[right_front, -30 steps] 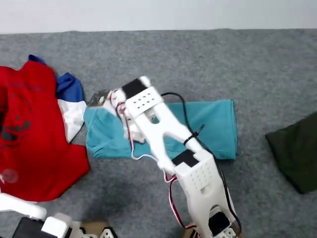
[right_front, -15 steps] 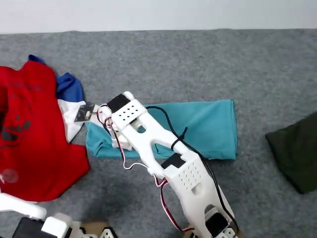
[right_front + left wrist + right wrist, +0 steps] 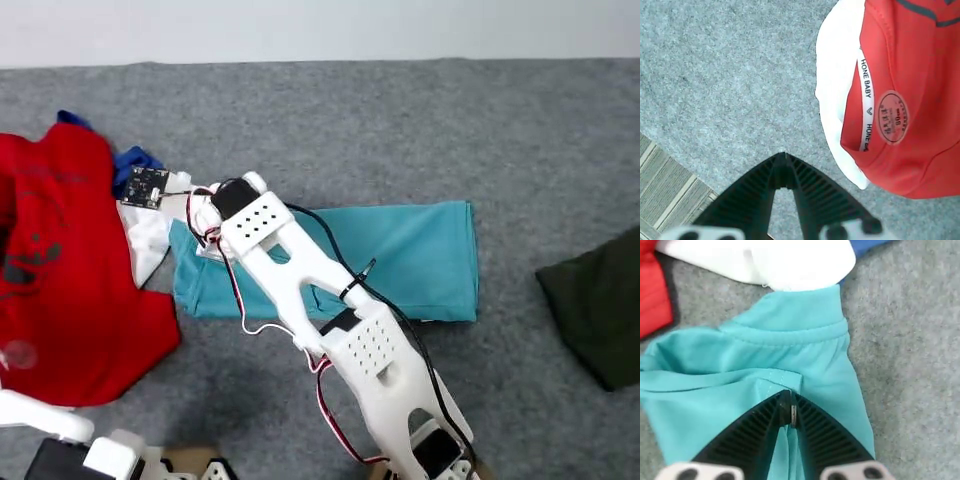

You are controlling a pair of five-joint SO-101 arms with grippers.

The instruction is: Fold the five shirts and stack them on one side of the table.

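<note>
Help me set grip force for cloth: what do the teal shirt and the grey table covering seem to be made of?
The teal shirt looks like a soft knit, probably cotton jersey, with a matte finish; it drapes in loose folds and has a stitched hem. The grey table covering looks like felt or short-pile carpet, matte and fuzzy, with a mottled fibrous surface; the exact fibre cannot be told.

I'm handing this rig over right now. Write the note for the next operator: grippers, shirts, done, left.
Left gripper: shut, empty, over bare table beside the red shirt's collar.
Right gripper: shut, tips on the teal shirt's end nearest the red one; unclear whether it pinches cloth.
Shirts: red shirt spread at the left, white and blue cloth beside it, teal shirt mid-table in a long strip, dark green shirt at the right edge.
Done: teal partly folded at most.
Left: fold everything; no stack begun.
</note>
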